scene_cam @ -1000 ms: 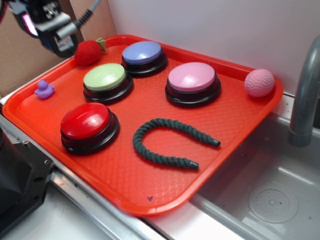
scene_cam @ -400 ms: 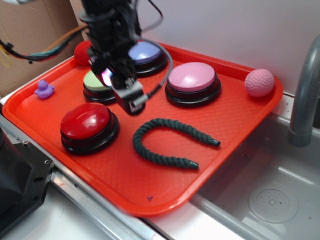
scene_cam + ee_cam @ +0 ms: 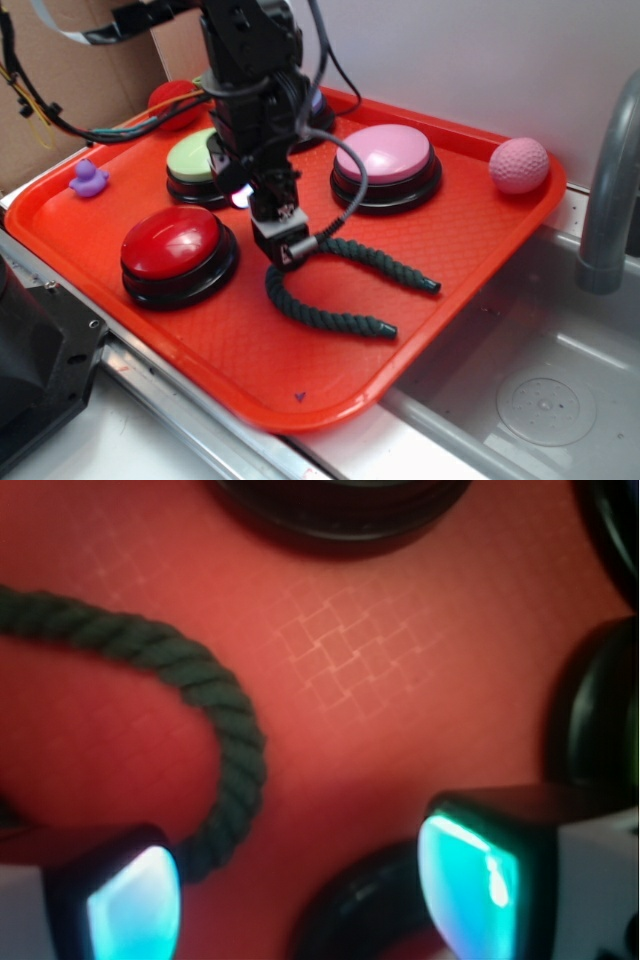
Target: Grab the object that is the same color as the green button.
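A: What is seen nearest on the tray [image 3: 330, 400]?

B: A dark green rope [image 3: 330, 322] is laid in a U on the red tray, with both bound ends pointed to the right and its bend to the left. To its left a red button [image 3: 172, 243] is set.

A: And the gripper [image 3: 287, 243]?

B: It is lowered right over the left bend of the rope. In the wrist view the fingers [image 3: 480, 875] are spread wide apart, with nothing held between them; the curve of the rope [image 3: 225, 750] is seen just beside the left pad, not yet centred in the gap.

A: How is the rope expected to handle?

B: It is judged to be light, soft and floppy, so the loose ends will likely sag once it is lifted. The twisted surface should be gripped easily. The bend is probably the best place to be pinched, across the strand's thickness.

A: What is found farther back?

B: The green button [image 3: 196, 158] is partly hidden behind the arm, a pink button [image 3: 385, 155] is placed to the right, and a pink ball [image 3: 519, 165] is set at the far right.
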Tool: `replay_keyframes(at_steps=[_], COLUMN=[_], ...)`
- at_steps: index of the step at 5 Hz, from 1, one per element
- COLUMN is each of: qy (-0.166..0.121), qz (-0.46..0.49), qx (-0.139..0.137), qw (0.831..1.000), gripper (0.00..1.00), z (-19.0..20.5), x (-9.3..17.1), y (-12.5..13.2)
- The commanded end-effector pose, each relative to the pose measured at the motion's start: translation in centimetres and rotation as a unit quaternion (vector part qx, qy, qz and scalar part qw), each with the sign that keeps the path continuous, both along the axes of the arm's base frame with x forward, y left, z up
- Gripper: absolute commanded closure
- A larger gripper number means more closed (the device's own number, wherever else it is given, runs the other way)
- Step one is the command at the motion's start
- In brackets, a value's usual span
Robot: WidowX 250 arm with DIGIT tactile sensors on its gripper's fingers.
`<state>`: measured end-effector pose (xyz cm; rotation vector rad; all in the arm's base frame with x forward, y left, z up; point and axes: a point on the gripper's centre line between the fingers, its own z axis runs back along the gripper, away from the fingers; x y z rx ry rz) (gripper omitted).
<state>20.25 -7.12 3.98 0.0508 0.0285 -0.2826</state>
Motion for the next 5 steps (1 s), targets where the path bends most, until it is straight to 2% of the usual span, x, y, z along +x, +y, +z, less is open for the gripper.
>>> replay_keyframes(at_steps=[1,2,3,5], qy=[-0.017,-0.018,-0.023,-0.024], qz=[-0.02,-0.015,-0.007,-0.017], qx=[-0.027,-0.044,-0.061,-0.06], qw=[0.999,0.999,0.998,0.998], gripper=[0.0,0.81,1.0,1.0], z=[-1.3,-2.2,-2.6,-2.9], x=[2.0,1.9,1.8,1.9], y=[-1.2,-1.4,-1.1,-1.2])
